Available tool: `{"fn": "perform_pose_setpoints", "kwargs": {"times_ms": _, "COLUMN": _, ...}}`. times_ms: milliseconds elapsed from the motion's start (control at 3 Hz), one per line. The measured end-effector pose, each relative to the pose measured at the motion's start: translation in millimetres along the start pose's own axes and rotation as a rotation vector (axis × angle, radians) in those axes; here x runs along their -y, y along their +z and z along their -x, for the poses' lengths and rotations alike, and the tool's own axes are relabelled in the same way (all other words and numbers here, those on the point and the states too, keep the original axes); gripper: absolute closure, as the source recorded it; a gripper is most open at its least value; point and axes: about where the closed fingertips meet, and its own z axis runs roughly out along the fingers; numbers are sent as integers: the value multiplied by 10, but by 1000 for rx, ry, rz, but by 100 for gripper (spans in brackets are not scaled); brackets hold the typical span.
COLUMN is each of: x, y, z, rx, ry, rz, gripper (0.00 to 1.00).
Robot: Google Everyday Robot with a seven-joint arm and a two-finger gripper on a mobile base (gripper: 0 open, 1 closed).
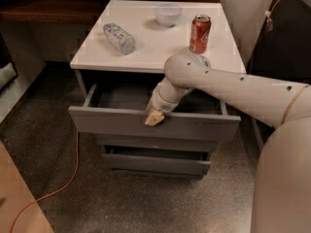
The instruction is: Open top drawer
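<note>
The top drawer (112, 123) of the grey cabinet stands pulled out, and its shallow grey inside shows behind the front panel. My gripper (154, 117) sits at the top edge of that front panel, near its middle, with the cream arm reaching in from the right. The gripper's tips overlap the panel's upper lip. The two narrower grey drawers (155, 161) below stay shut.
On the white cabinet top (146, 45) lie a clear plastic bottle (119, 38), a white bowl (168, 14) and a red soda can (199, 33). An orange cable (63, 183) runs over the speckled floor at the left. A dark wooden shelf (43, 8) stands behind.
</note>
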Motion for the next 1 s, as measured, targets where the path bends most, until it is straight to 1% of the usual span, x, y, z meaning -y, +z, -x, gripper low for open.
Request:
{"fn": "perform_pose_setpoints", "kwargs": {"times_ms": 333, "x": 0, "y": 0, "z": 0, "rx": 0, "ry": 0, "rz": 0, "gripper": 100}}
{"fn": "perform_pose_setpoints", "kwargs": {"times_ms": 667, "x": -143, "y": -45, "z": -6, "rx": 5, "ry": -9, "rz": 8, "gripper": 100}}
{"fn": "perform_pose_setpoints", "kwargs": {"times_ms": 1000, "x": -143, "y": -45, "z": -6, "rx": 5, "ry": -9, "rz": 8, "gripper": 100}}
